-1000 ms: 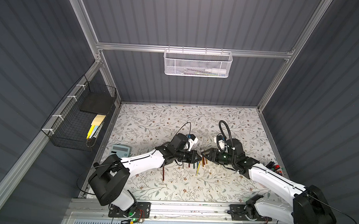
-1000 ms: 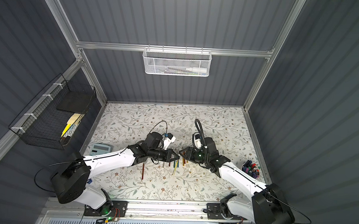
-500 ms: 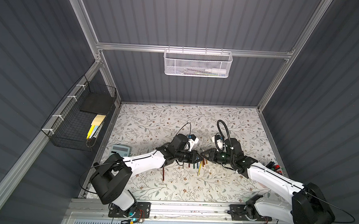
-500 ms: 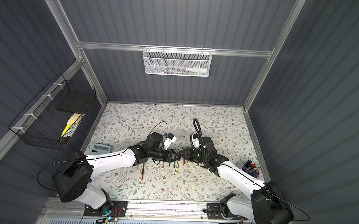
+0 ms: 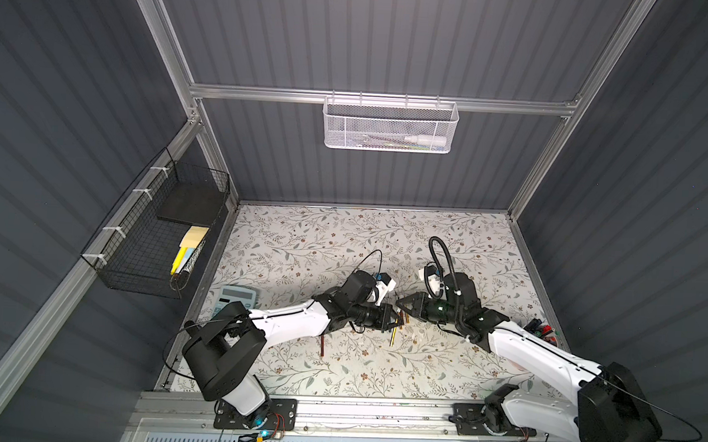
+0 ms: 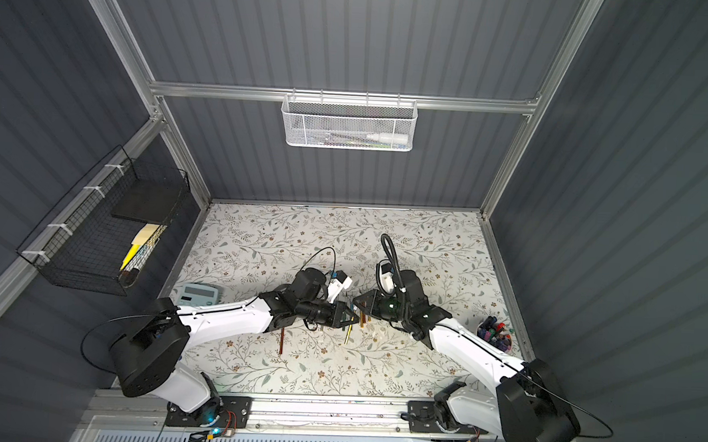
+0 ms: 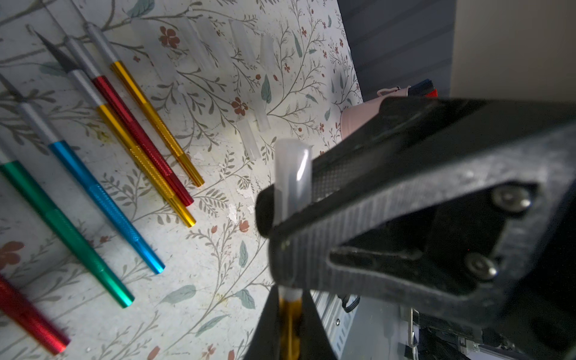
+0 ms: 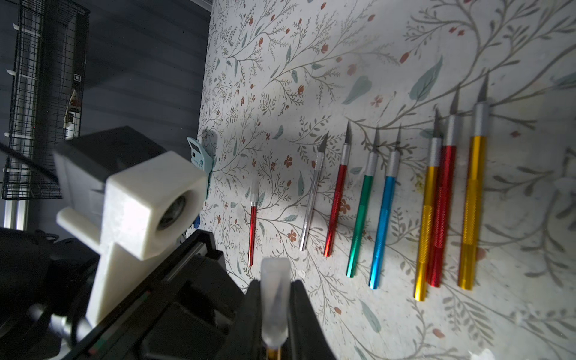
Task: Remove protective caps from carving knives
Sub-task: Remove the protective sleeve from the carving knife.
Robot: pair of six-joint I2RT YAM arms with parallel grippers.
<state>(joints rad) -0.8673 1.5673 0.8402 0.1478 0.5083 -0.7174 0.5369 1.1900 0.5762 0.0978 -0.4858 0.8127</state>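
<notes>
The right gripper (image 8: pixel 274 299) had just moved in and squeezed shut on the clear cap (image 7: pixel 291 168) of the gold knife (image 7: pixel 288 330), which the left gripper (image 7: pixel 288 308) held tight by its handle over the table (image 7: pixel 202 280), so the cap looked ready to pull off.

Left arm (image 5: pixel 293 323) and right arm (image 5: pixel 532 352) tip to tip, jaws closed

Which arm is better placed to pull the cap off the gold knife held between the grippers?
Right. The right gripper is shut on the clear cap, so it can likely draw it away, while the left gripper anchors the gold knife by its handle.
</notes>
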